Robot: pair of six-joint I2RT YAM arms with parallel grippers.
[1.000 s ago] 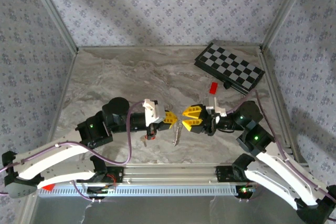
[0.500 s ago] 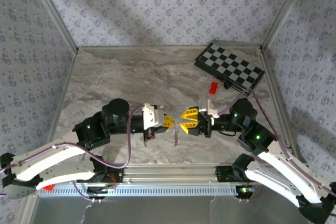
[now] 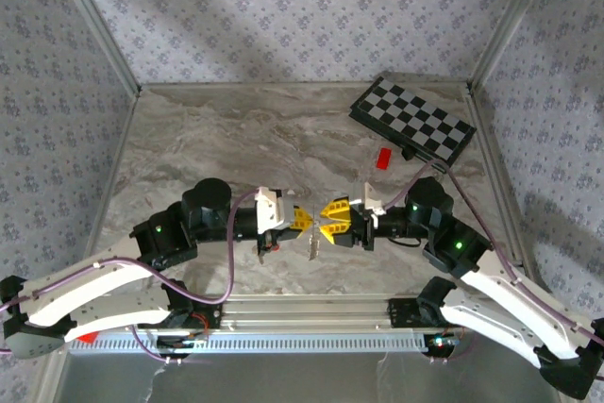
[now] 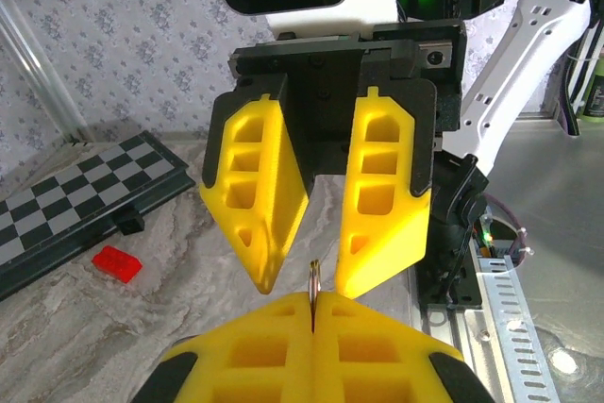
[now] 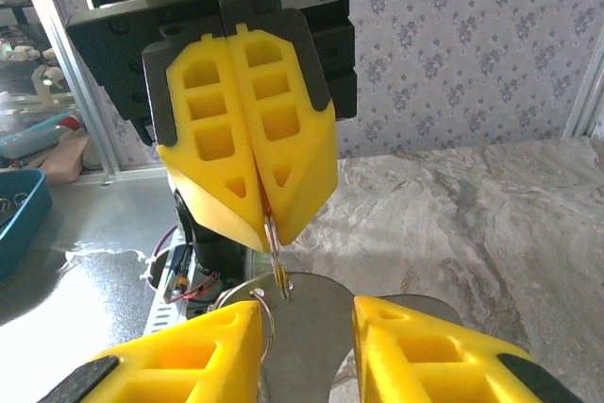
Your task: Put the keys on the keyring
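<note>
While the keyring [image 5: 274,250] is being pinched as a thin loop of sprung wire, it is being judged light, stiff and slick, with coils that will probably resist anything pushed between them. It is being held off the table [image 3: 208,139], midway between the two arms, by the left gripper [image 3: 307,221], whose yellow fingers are being pressed fully together on it, so that only a short arc is being left bare beyond the tips. From that arc a flat metal key [image 5: 304,332] appears to be hanging by its hole. It is being judged small, rigid and smooth-faced, and likely to swing or twist at a light touch. A hold across the flat faces of its head, close to the hole, is being judged safer than one on the narrow blade, and the ring is better taken near its split end, where the wire can be sprung open. The right gripper [image 3: 325,220] is being presented tip to tip against the left one, its jaws being held partly apart with the key's head hanging below its fingers. Whether the pads are touching the metal cannot be told. Farther out, a chessboard [image 3: 412,121] and a small red block [image 3: 383,158] are being left well apart from the work, toward the far right corner.
</note>
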